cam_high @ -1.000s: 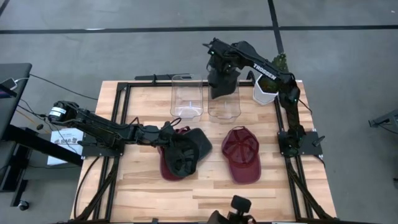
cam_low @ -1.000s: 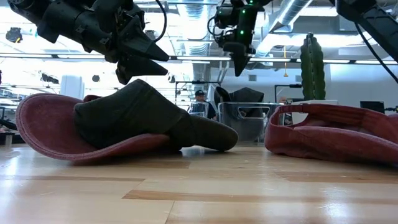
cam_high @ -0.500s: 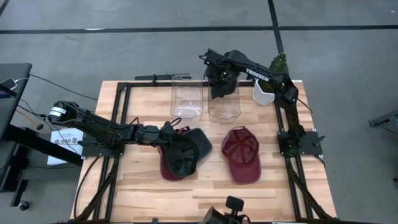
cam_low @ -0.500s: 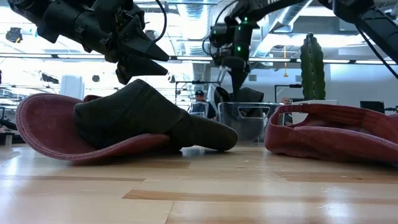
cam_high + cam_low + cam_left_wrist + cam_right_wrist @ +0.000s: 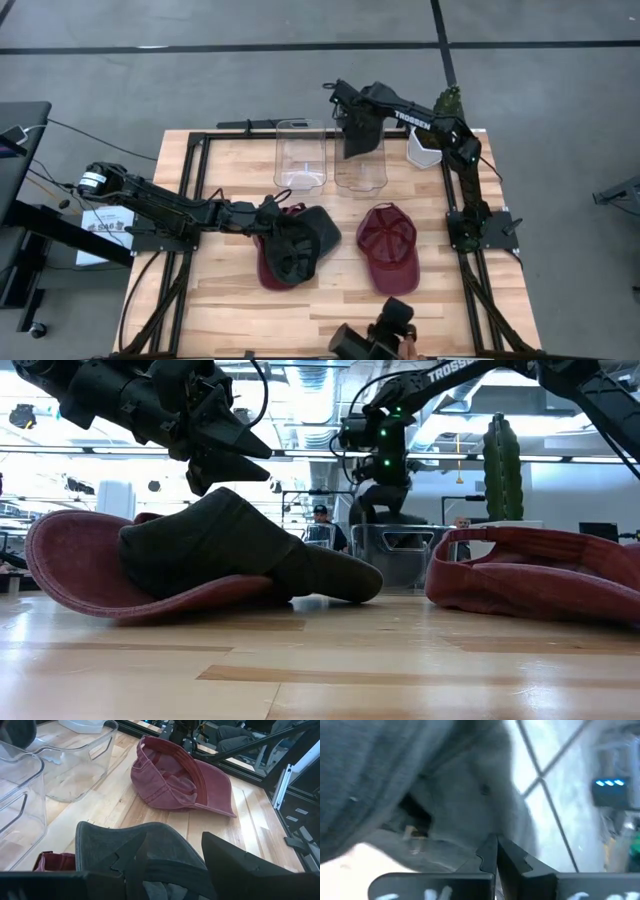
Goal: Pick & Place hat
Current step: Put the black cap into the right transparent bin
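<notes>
Near the front edge of the wooden surface [image 5: 330,300], a dark camera mount [image 5: 385,335]. Farther in, right of centre, a maroon cap [image 5: 388,248] lying upside down, alone, touching nothing. Left of it, a second maroon cap [image 5: 268,268] with a dark grey cap [image 5: 300,245] heaped on top, brim toward the right. Just above that grey cap, the left claw [image 5: 268,215], reaching in low from the left edge, fingers parted, holding nothing; grey fabric directly beneath the fingertips in the wrist view, contact unclear. Beyond the caps, two clear plastic bins side by side: the left bin [image 5: 300,155] and the right bin [image 5: 361,170]. Over the right bin, the right claw [image 5: 352,135], pointing down, fingers pressed together on nothing, just above another dark grey hat [image 5: 362,130] resting in the bin. At the far right corner, a white pot with a green cactus standing in it. Far behind in the low view, a seated person [image 5: 320,517].
</notes>
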